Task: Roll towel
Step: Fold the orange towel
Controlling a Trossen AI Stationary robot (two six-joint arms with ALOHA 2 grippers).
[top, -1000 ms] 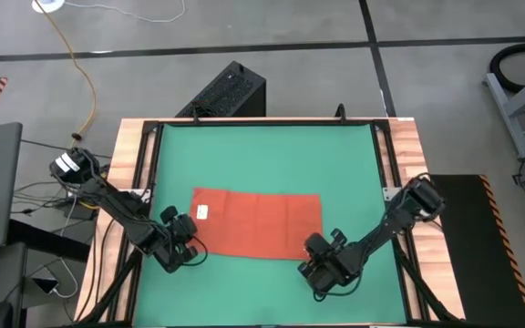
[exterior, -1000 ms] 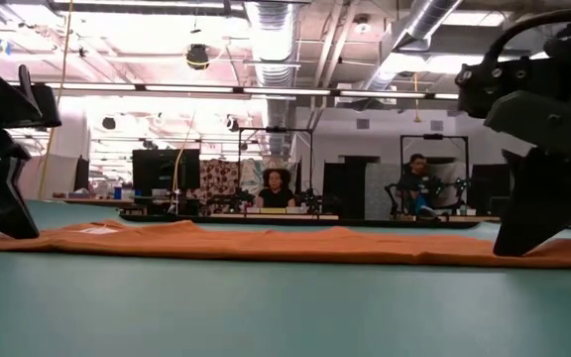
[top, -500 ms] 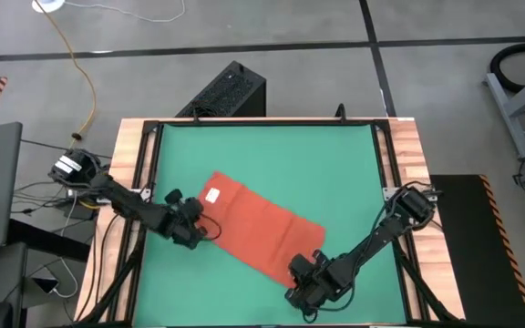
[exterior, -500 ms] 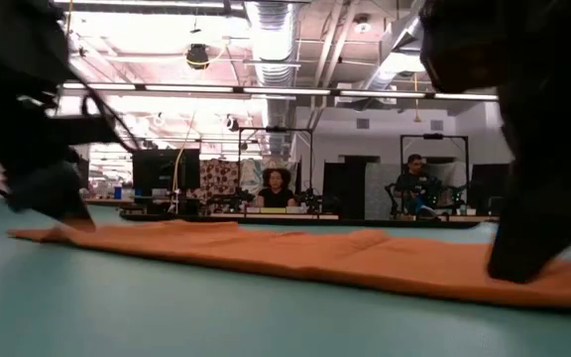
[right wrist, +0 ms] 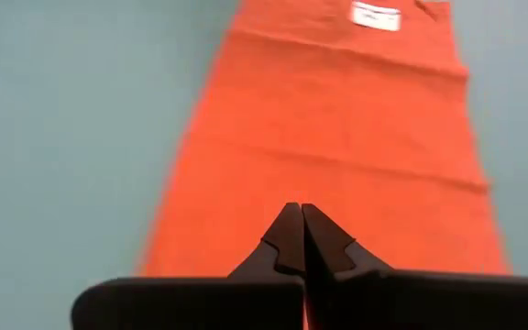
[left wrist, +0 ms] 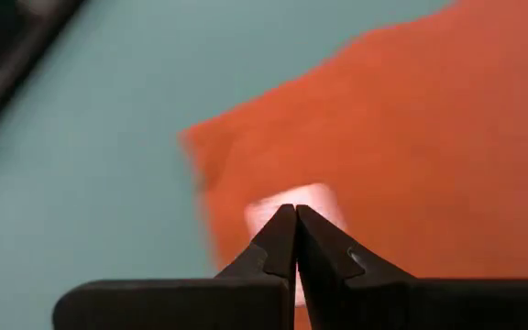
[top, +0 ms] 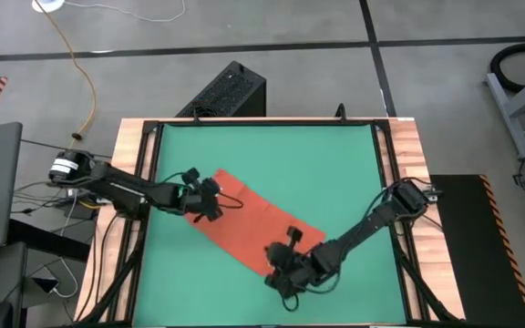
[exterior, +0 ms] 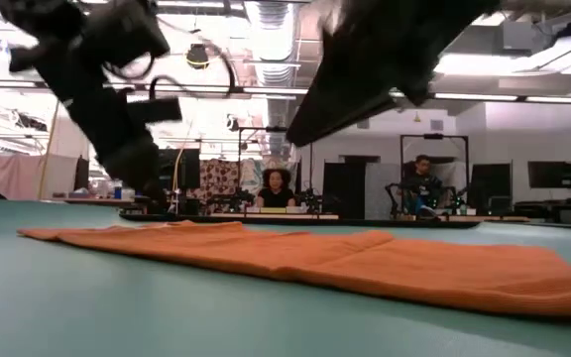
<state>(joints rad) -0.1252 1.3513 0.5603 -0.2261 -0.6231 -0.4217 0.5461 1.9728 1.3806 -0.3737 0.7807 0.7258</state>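
Towel [top: 253, 223] flat on mat [top: 335, 164]; 2 people [exterior: 278, 188] behind.

The right gripper [right wrist: 302, 213] is hanging over the near end of the towel [right wrist: 337, 147], its two dark fingers [right wrist: 282, 240] pressed together. The orange cloth is lying flat on the green mat [right wrist: 71, 128], with its white tag [right wrist: 376, 16] at the far end.
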